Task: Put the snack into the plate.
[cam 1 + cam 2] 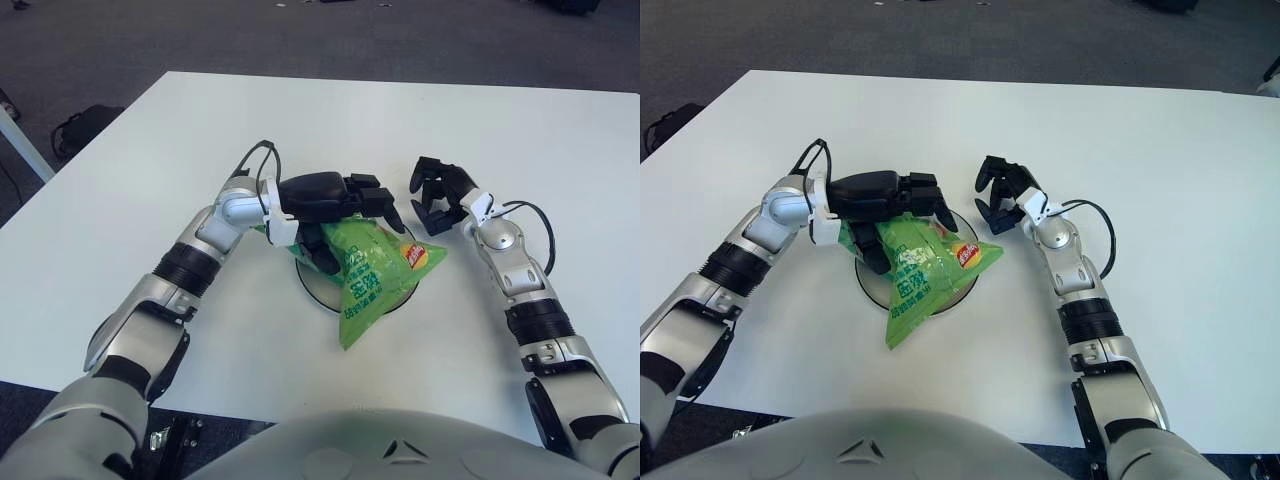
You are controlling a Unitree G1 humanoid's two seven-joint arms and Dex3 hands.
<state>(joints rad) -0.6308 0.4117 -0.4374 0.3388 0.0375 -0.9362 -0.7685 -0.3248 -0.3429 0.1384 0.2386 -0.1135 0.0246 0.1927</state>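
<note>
White counter [150, 200] with a round plate [312, 282] near its middle. Green snack bag [370, 272] lies across the plate, covering most of it; the bag's lower end hangs past the plate's near rim onto the counter, and its right corner with a red-yellow logo sticks out past the right rim.

Left hand [335, 200] sits over the bag's far-left end, above the plate's far side. Its fingers [378, 196] are curled down over the top of the bag, with the thumb side under the bag's left edge, and the hand is opening to let go of the bag. Bag is tilted, upper end under the opening hand, lower end resting down. Left forearm runs from the lower left of the view up to the hand, a black cable looping at the wrist.

Right hand [440, 193] shows just right of the plate's far edge, near the bag's logo corner but apart from it. Its fingers [428, 172] are half-curled, holding nothing. Cannot tell if the hand touches the counter. Right forearm comes in from the lower right, cable looped beside the wrist.

Dark floor [400, 40] beyond the counter; a black bag [85, 125] lies on the floor at far left.
</note>
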